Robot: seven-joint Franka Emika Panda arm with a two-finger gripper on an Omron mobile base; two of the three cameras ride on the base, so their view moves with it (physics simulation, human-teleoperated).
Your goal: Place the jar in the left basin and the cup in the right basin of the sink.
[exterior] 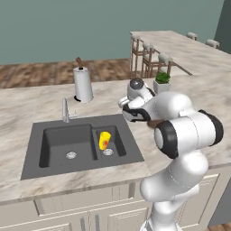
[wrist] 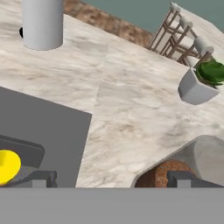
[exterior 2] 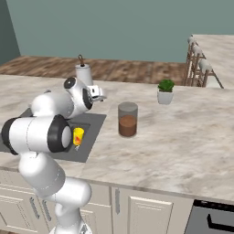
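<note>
The jar [exterior 2: 127,119] looks rigid, smooth, probably slippery — grip its round sides; gripper [exterior: 127,109] gapes empty at its nine o'clock.

1. The sink [exterior: 34,153] is seen set into the marble counter [exterior: 27,106], with the slim tap [exterior: 66,111] at its far rim.
2. The cup [exterior: 104,140] is seen tilted in the right basin [exterior: 118,143], beside the drain.
3. The left basin [exterior: 58,140] is seen holding only its drain.
4. A paper-towel roll [exterior: 83,84] and a potted plant [exterior: 162,82] are noted on the counter beyond.
</note>
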